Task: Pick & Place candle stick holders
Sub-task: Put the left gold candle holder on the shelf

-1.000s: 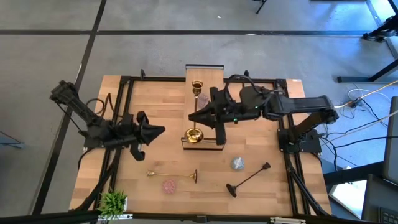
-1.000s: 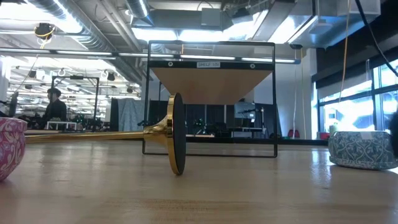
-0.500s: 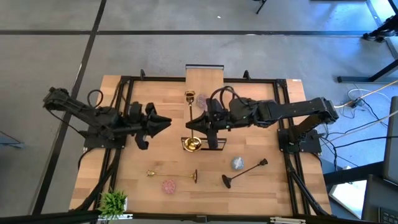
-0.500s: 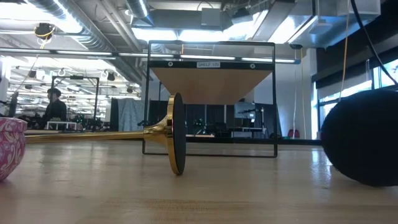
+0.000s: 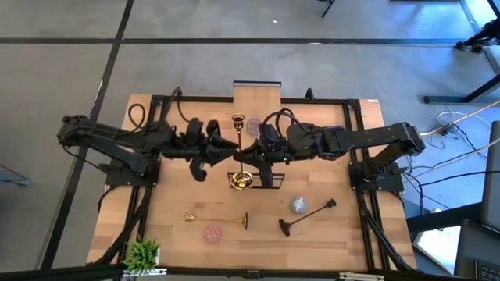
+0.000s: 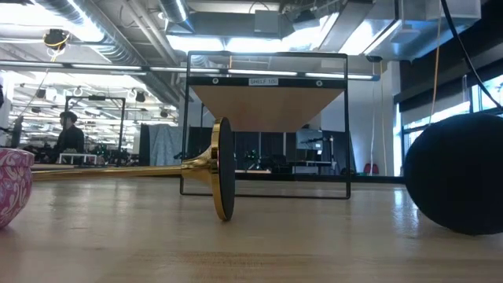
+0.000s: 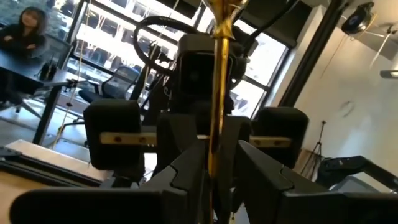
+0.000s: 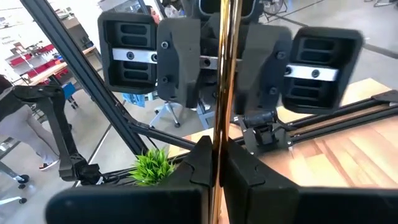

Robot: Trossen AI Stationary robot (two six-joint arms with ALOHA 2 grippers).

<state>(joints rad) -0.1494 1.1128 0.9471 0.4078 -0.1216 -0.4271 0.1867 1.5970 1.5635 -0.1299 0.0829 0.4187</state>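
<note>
Low view, nearest first: a sparkly pink cup (image 6: 14,187) sits at one edge of the worktop (image 6: 251,244), and a gold candle stick holder (image 6: 212,167) lies on its side with its round, dark-faced base toward the lens. A black round base (image 6: 460,173) of the long black holder (image 5: 306,215) bulks at the other edge. Behind them stands a black-framed stand carrying a light wooden plank (image 6: 267,102).

From above, the action is mid-worktop. The right tool (image 5: 248,150) is clamped on the thin stem of an upright gold holder (image 5: 238,148), its polished round base (image 5: 241,180) near the stand's front edge. The left tool (image 5: 225,147) faces it from the other side, fingers (image 7: 186,171) slightly apart and straddling the same stem without visibly gripping it. This looks like a handover.

To do it well, the left tool should close squarely on the stem before the right lets go. The stem is slim, smooth, reflective metal, so it will likely slip or pivot under its heavier base unless it is pinched centrally and kept vertical.

Farther off lie a bluish glitter cup (image 5: 298,204), a purplish cup (image 5: 255,123) on the plank, and a small green plant (image 5: 143,253) at the worktop corner.
</note>
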